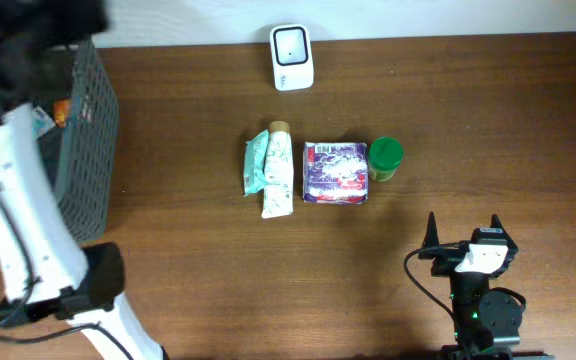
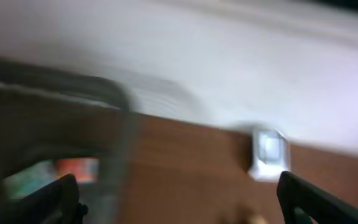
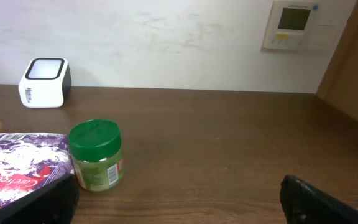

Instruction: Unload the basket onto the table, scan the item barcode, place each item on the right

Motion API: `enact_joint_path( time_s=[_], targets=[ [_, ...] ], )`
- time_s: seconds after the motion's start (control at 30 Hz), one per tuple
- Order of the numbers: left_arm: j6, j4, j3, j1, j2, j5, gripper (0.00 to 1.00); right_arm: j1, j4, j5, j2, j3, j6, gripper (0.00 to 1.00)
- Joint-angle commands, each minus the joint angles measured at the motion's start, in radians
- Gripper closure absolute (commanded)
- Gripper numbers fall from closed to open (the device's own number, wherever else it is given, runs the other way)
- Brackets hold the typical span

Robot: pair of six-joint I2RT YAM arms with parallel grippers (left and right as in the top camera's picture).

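Wooden table (image 1: 488,120): holds a scanner, a basket and a row of four items.
Left gripper (image 2: 178,180): fingers spread wide with nothing between them, though this wrist view is blurred.
Basket (image 1: 93,130): grey mesh, below the left fingers and toward their left side.
Orange and green packaging (image 2: 73,168): lies inside the basket, far below the left finger.
Right gripper (image 3: 179,180): fingers released and empty, low over the wood.
Scanner (image 3: 44,74): white, far ahead of the right fingers and off to their left, against the wall.
Green-lidded jar (image 3: 95,154): upright, ahead of the right fingers on the left-finger side, clear of them.
Purple packet (image 3: 17,168): flat, just beside the jar, well away from the right gripper's left finger.
Tube (image 1: 279,175) and wipes pack (image 1: 256,163): beyond the packet, side by side, well apart from both sets of fingers.
Done, as judged: whatever sits in the basket looks dealt with.
Left to do, as judged: four items wait untouched — each needs picking up, its barcode showing to the scanner, then setting aside.
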Motion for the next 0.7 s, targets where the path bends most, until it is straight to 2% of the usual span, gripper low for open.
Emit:
enact_joint_path(
  time_s=[0.0,0.07,0.17,0.3,0.37,0.47,0.63,0.67],
  targets=[
    [-0.279,-0.008,-0.014,0.194,0.014,-0.118,0.01,-0.007,-0.004,0.002,-0.005,-0.008,0.000,0.02],
    [-0.357,-0.001,-0.055,0.250,0.034,-0.118,0.01,-0.007,-0.004,0.002,-0.005,-0.008,0.000,0.02],
    [-0.364,0.014,-0.140,0.308,0.096,-0.114,0.01,-0.007,-0.004,0.002,-0.005,-0.008,0.000,0.02],
    [-0.373,0.027,-0.215,0.308,0.210,-0.056,0.01,-0.007,-0.004,0.002,-0.005,-0.008,0.000,0.02],
    [-0.472,0.037,-0.229,0.311,0.294,-0.016,0.00,-0.007,-0.004,0.002,-0.005,-0.008,0.000,0.01],
    [-0.529,0.061,-0.233,0.310,0.391,0.013,0.02,-0.007,-0.004,0.002,-0.005,-0.008,0.000,0.02],
    [-0.535,0.143,-0.233,0.310,0.502,0.029,0.36,-0.007,-0.004,0.002,-0.005,-0.008,0.000,0.02],
    [-0.563,0.153,-0.233,0.310,0.516,0.048,0.37,-0.007,-0.004,0.002,-0.005,-0.008,0.000,0.02]
  ],
)
